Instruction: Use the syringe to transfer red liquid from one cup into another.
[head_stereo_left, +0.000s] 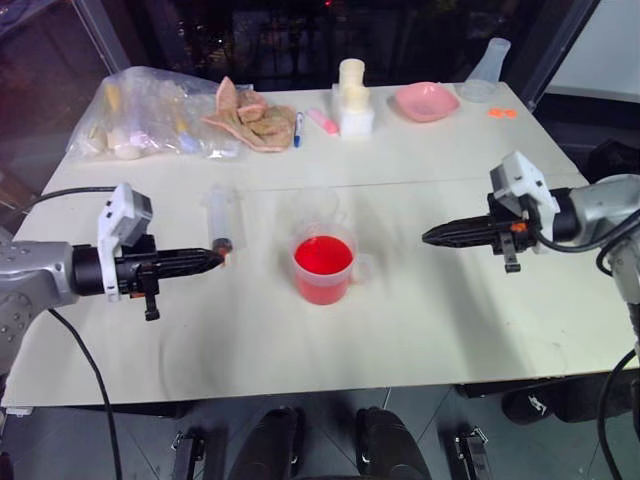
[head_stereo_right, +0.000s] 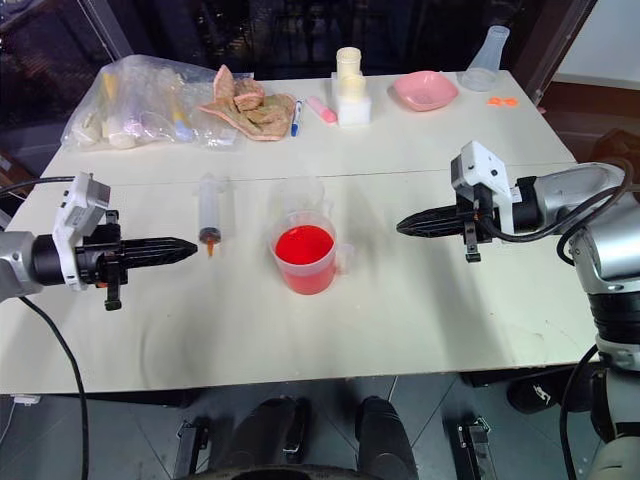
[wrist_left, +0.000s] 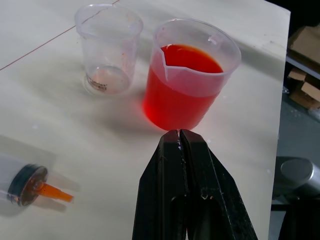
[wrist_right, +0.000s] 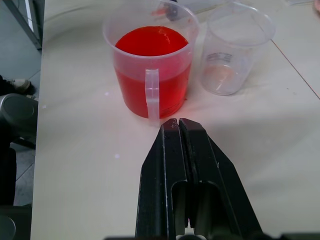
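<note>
Red liquid (head_stereo_right: 303, 244) filled the handled cup (head_stereo_right: 306, 257) mid-table, and the plain cup (wrist_left: 108, 47) just behind it looked empty, perhaps with a faint residue, so no transfer had begun. The syringe (head_stereo_right: 210, 215) lay untouched beside the cups, while the left gripper (head_stereo_right: 188, 246) and right gripper (head_stereo_right: 403, 227) hovered either side, fingers together, holding nothing.

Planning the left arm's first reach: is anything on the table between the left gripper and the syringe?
Nothing visible is. The left gripper, shut, hangs just short of the syringe, whose orange tip faces it across bare table. The handled cup of red liquid and the clear empty cup stand farther off to the side.
</note>
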